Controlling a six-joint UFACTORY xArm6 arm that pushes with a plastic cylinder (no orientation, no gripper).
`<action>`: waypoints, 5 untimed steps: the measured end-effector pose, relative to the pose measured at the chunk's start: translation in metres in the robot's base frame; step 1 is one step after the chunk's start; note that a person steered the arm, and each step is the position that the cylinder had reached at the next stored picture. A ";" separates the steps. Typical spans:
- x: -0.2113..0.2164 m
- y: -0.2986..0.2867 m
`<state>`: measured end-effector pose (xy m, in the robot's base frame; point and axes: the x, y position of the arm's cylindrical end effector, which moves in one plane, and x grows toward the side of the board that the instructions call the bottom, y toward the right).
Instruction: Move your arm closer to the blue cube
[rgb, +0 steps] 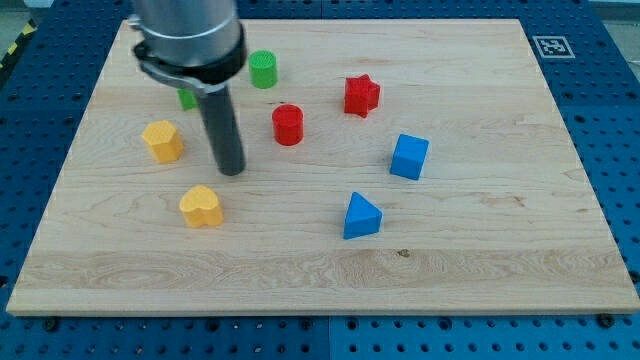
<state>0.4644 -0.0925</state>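
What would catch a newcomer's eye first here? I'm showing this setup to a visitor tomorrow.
First the big dark rod coming down at the view's upper left, my tip resting between the yellow blocks and the red cylinder. Next, the bright blocks scattered on the pale wooden board. The blue cube sits well off to the tip's right in the view.

I see a pale wooden board (480, 270) carrying 8 blocks. Toward its top edge sit a green cylinder (263, 69), a red star (361, 95) and a red cylinder (288, 124), with a second green block (187, 98) mostly hidden. Near the left edge lie 2 yellow blocks (162, 140) (201, 206); right of centre are the blue cube (408, 157) and blue wedge (361, 216).
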 end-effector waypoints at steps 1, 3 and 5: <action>0.002 0.029; 0.004 0.070; 0.009 0.123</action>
